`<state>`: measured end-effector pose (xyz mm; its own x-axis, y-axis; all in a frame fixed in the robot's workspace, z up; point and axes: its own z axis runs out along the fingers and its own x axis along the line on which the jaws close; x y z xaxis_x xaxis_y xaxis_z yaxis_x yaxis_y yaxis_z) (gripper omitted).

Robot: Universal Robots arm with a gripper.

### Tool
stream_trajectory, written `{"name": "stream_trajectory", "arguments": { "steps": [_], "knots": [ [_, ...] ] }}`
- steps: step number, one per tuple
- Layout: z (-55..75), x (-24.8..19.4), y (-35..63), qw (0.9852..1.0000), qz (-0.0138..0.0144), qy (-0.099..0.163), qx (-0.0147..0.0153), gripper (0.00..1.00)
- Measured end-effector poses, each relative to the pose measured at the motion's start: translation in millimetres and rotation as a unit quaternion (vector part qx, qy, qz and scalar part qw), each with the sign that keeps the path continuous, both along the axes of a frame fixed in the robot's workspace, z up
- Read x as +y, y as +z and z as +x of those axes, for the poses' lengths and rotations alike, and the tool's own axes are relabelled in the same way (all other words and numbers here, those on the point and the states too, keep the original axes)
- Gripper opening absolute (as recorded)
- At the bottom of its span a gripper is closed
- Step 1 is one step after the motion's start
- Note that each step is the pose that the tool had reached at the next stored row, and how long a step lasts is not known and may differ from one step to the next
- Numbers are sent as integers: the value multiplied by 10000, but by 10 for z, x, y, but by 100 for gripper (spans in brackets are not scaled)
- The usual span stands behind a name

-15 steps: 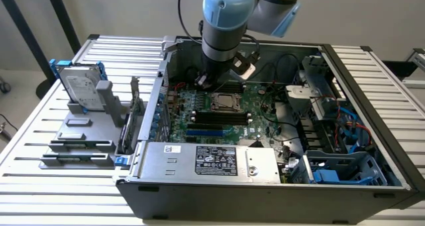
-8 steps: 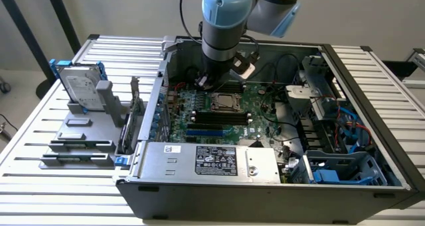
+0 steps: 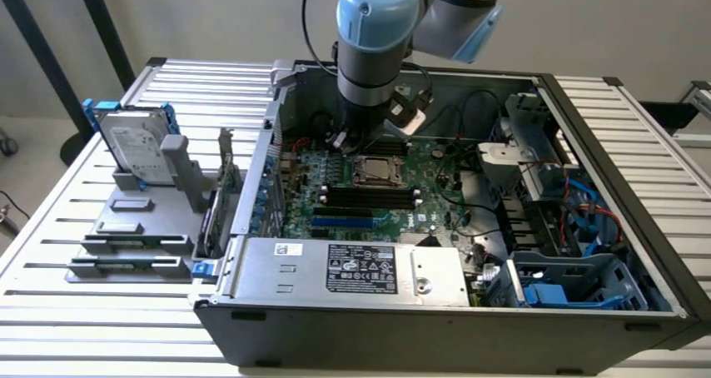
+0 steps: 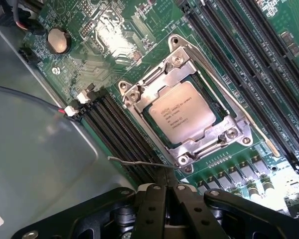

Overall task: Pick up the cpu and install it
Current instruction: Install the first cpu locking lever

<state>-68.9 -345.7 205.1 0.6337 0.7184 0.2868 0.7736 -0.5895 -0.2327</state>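
So we've got the small square silver-grey cpu (image 4: 183, 112) sitting in its metal socket frame (image 4: 139, 97), just beyond our black gripper (image 4: 165, 195), jaws closed, holding nothing.

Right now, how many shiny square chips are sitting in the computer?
1. The cpu lies flat in its metal socket frame on the green motherboard, just below the arm. Others may be hidden.
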Motion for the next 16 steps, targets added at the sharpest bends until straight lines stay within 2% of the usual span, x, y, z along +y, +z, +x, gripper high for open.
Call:
{"name": "stream_trajectory", "arguments": {
  "steps": [4,7,8,10,16],
  "knots": [
    [0,75,-17,10000,-59,0,-2,11],
    [0,79,-21,9999,-143,0,-1,11],
    [0,79,-22,9999,-160,0,-2,11],
    [1,80,-28,9998,-176,0,-2,11],
    [18,80,-48,9998,-181,-1,-1,11]
  ]
}}
